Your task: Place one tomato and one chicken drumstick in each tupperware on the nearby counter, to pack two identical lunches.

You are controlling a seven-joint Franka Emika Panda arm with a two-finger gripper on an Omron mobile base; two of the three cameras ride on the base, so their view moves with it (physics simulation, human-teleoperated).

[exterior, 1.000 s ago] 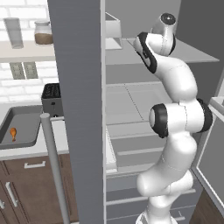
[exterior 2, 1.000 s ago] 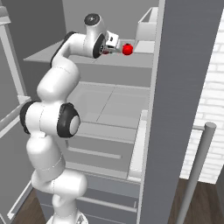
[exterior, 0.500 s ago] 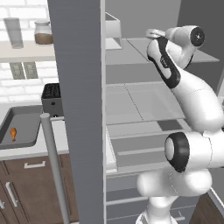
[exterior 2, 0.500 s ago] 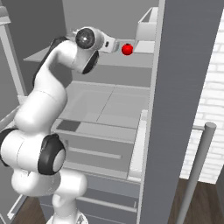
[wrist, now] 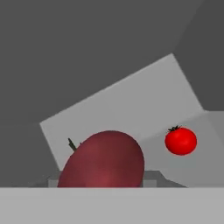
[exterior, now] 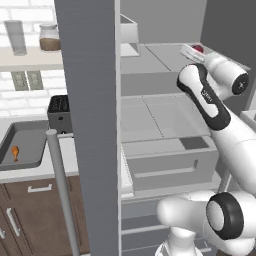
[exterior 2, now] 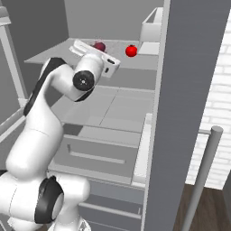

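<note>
Gripping tomato [wrist: 103,162], jaws hidden behind it.

White arm reaches into open fridge, gripper [exterior 2: 95,47] over upper shelf [exterior 2: 54,56] with dark red tomato [exterior 2: 99,46] at its tip. Bright red tomato [exterior 2: 131,50] sits further right, apart, near a white bin [exterior 2: 151,27].
</note>
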